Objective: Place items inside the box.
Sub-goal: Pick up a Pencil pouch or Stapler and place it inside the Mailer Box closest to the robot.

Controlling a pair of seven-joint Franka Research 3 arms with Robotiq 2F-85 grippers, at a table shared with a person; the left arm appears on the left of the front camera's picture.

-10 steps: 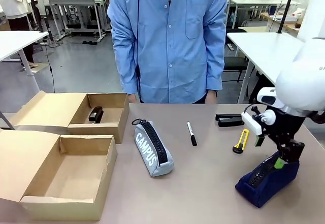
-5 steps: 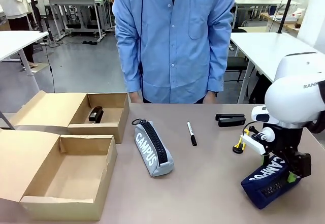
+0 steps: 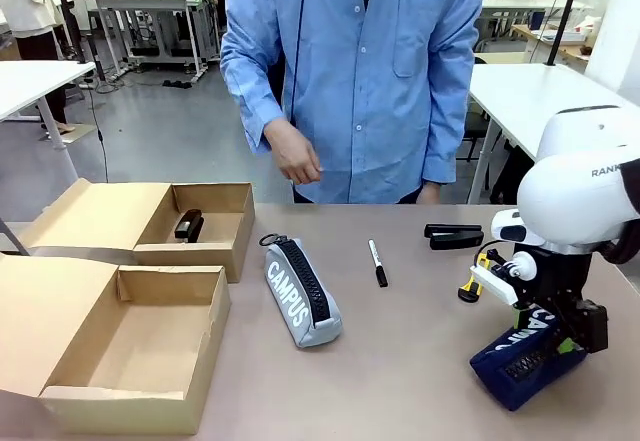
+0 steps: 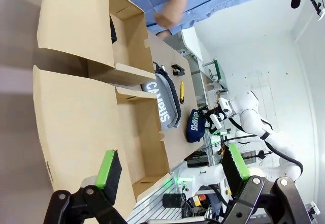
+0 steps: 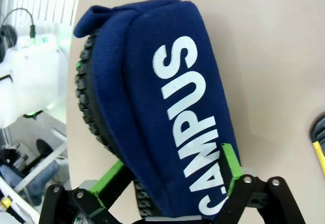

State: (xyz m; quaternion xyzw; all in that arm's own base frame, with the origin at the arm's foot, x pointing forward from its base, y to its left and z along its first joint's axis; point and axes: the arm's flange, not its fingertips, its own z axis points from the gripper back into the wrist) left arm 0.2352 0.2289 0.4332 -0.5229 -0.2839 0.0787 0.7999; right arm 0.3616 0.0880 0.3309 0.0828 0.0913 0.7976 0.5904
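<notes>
Gripping the navy pencil case [image 3: 525,361] at the near right of the counter [image 3: 420,361], the right claw [image 3: 552,344] comes down on it from above. In the right wrist view, this claw [image 5: 170,183] is narrowed onto the case [image 5: 152,107]. One green pad [image 5: 228,170] presses the side with the white CAMPUS lettering, and the other finger lies along the black zip side. The case sits tilted. It rests on the counter, not raised off it.

The left claw [image 4: 172,168] stands wide with nothing between its pads, above the near left where the cardboard boxes are.

Just left of and beyond the right claw lies the yellow utility knife [image 3: 468,286], partly hidden by the wrist. A black stapler [image 3: 453,235] lies beyond that, toward the far edge. The marker pen [image 3: 377,262] lies near the middle of the counter, and the grey pencil case [image 3: 300,296] is to its left, zip up.

At the left are two open boxes. The near box [image 3: 215,341] holds nothing that can be seen, and the far box [image 3: 240,246] holds a second stapler [image 3: 188,225]. A person in a blue shirt stands at the far side, one hand [image 3: 297,157] raised in front of the body.
</notes>
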